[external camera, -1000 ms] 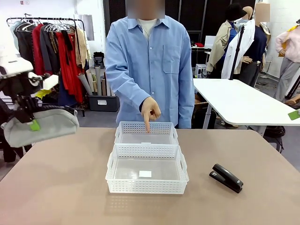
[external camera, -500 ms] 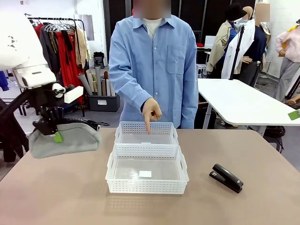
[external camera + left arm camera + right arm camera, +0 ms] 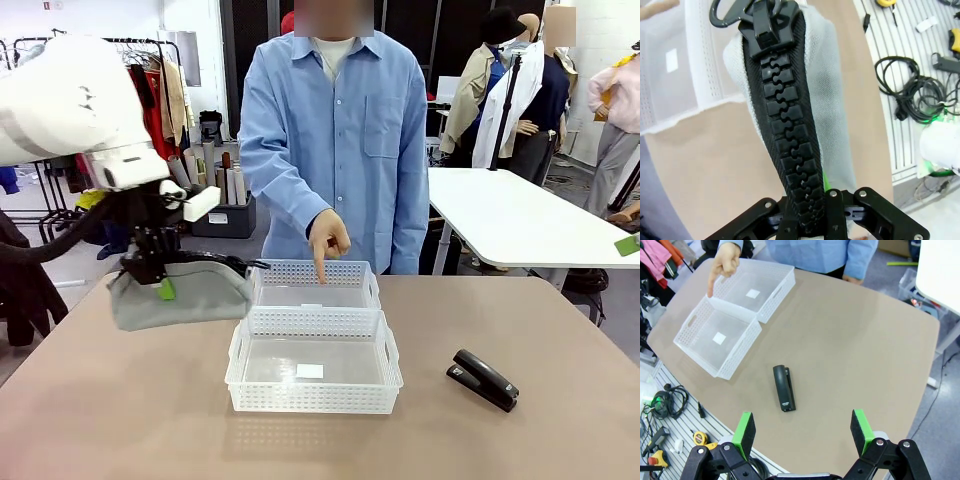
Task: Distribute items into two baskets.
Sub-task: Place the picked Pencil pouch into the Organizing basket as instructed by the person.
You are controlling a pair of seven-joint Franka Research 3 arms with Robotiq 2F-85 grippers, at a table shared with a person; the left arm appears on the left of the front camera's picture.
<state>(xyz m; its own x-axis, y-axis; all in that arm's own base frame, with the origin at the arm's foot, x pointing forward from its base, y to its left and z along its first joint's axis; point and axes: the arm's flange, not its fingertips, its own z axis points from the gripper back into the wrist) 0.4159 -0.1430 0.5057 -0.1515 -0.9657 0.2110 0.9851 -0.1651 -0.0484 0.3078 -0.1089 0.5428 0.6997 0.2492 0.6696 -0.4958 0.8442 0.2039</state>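
Observation:
My left gripper point(image 3: 160, 275) is shut on the top of the light-grey pouch point(image 3: 182, 297), which hangs in the air just left of the two baskets. In the left wrist view the gripper point(image 3: 812, 210) pinches the pouch's black zipper edge point(image 3: 785, 135), with a basket's wall point(image 3: 702, 60) beyond it. One basket point(image 3: 313, 397) stands near me and the other basket point(image 3: 312, 271) touches it behind. The black stapler point(image 3: 484, 379) lies on the table to the right. My right gripper point(image 3: 802, 432) hangs open high up, nearer me than the stapler point(image 3: 783, 388).
A person in a blue shirt stands at the far side, one finger point(image 3: 319, 262) pointing down into the far basket. A white table point(image 3: 500, 215) stands behind on the right and a clothes rack on the left. Tools and cables point(image 3: 665, 405) lie on a slatted platform beside the table.
My left arm has carried the pouch to the right, from the table's left edge up beside the baskets. The person's pointing hand, the baskets and the stapler have stayed put.

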